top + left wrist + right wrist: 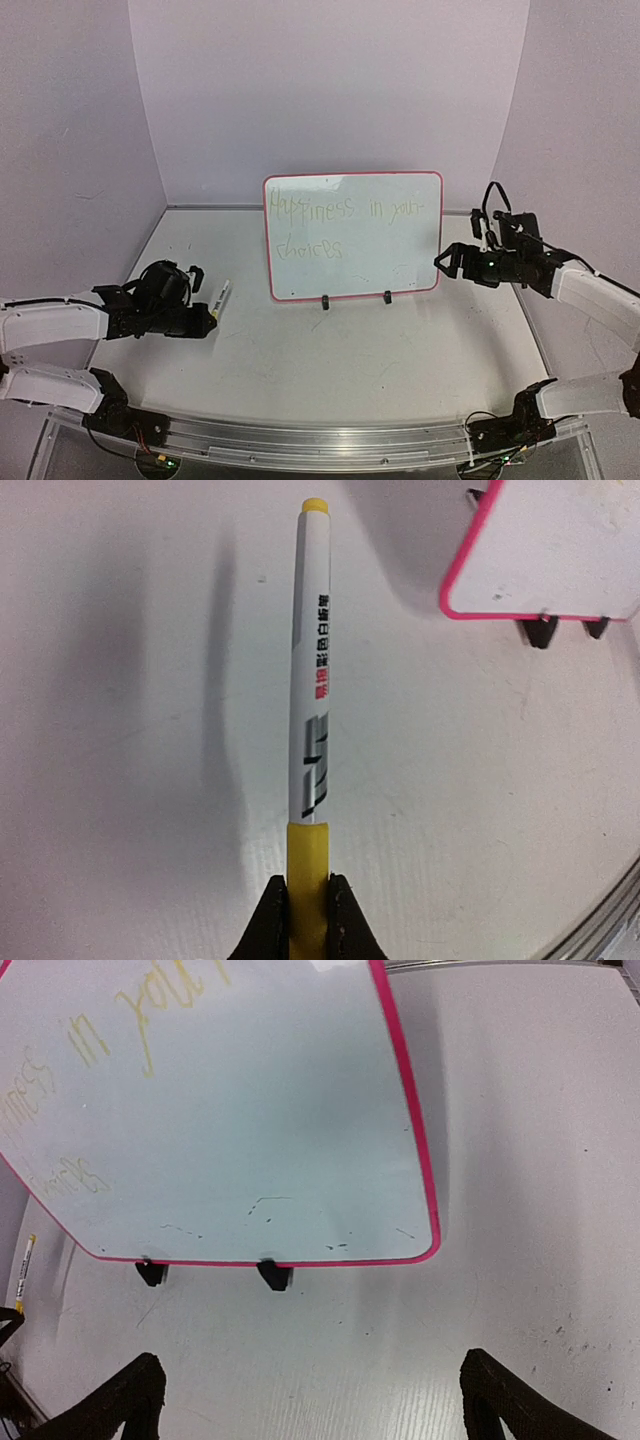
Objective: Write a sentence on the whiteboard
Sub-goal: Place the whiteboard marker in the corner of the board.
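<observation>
Your whiteboard (352,235) stands upright on its clip feet (325,302) at the far middle of the counter (350,365). It faces you, so the sentence (310,210) reads in two faint yellow lines. At the near left, your left fingers (272,920) pinch the marker (312,680) by its yellow end, low enough that it looks ready to set down. Your right fingers (135,1400) are spread wide and empty just right of the board, probably there to steady its edge.
</observation>
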`<state>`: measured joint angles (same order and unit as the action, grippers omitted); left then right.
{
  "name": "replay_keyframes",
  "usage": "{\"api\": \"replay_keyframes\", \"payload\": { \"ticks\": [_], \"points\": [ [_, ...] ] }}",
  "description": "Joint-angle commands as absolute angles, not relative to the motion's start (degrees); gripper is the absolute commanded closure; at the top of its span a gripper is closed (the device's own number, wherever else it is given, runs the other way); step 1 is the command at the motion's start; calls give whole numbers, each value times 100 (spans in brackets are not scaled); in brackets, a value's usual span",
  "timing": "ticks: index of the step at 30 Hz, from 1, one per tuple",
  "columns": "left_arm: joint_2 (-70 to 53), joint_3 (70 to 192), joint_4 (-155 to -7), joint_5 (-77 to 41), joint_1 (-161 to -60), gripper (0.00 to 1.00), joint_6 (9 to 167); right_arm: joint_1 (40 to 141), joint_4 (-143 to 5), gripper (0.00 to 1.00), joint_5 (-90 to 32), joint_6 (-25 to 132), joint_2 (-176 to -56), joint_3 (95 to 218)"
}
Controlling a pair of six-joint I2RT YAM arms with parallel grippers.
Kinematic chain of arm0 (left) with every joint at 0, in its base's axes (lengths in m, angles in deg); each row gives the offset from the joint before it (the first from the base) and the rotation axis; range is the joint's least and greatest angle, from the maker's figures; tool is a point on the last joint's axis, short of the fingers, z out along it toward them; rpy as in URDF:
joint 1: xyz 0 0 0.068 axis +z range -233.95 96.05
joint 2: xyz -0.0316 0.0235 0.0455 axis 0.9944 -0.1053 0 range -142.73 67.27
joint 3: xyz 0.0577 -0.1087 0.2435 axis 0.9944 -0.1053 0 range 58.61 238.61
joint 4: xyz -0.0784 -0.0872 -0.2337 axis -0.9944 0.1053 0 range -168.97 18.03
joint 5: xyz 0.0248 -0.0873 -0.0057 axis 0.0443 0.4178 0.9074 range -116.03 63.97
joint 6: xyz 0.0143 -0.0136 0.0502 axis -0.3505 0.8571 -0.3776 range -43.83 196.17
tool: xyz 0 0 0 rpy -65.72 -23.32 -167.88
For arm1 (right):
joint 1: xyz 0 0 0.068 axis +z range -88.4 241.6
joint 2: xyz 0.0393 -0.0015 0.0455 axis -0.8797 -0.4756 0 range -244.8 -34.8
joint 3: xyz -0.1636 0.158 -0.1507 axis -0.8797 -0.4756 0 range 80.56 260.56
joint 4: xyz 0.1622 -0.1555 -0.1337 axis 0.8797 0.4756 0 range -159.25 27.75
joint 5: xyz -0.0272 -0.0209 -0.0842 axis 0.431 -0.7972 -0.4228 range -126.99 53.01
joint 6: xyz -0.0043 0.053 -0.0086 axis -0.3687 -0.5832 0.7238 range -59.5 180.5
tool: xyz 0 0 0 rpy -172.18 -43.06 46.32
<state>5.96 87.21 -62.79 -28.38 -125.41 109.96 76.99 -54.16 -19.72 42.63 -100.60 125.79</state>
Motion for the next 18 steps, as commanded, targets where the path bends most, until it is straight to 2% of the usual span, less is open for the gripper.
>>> {"api": "replay_keyframes", "payload": {
  "ticks": [1,8,10,12,15,18],
  "points": [
    [336,8922,-6220,-2831,-11621,98,10429,7417,-5426,2,-2284,4116,-9937,12371],
    [-846,9536,-7043,-2389,-10875,95,9900,7345,-5550,2,-2569,4064,-9839,12233],
    [-1118,9700,-7044,-2290,-10789,89,9796,7328,-5575,2,-2672,4056,-9772,12183],
    [-1240,9763,-7079,-2266,-10730,75,9718,7311,-5593,2,-2748,4055,-9716,12125],
    [-1263,9787,-7131,-2315,-10654,42,9660,7277,-5607,2,-2812,4062,-9678,12036],
    [-1254,9805,-7138,-2401,-10541,21,9612,7227,-5665,2,-2869,4096,-9694,11953]
  ]
}}
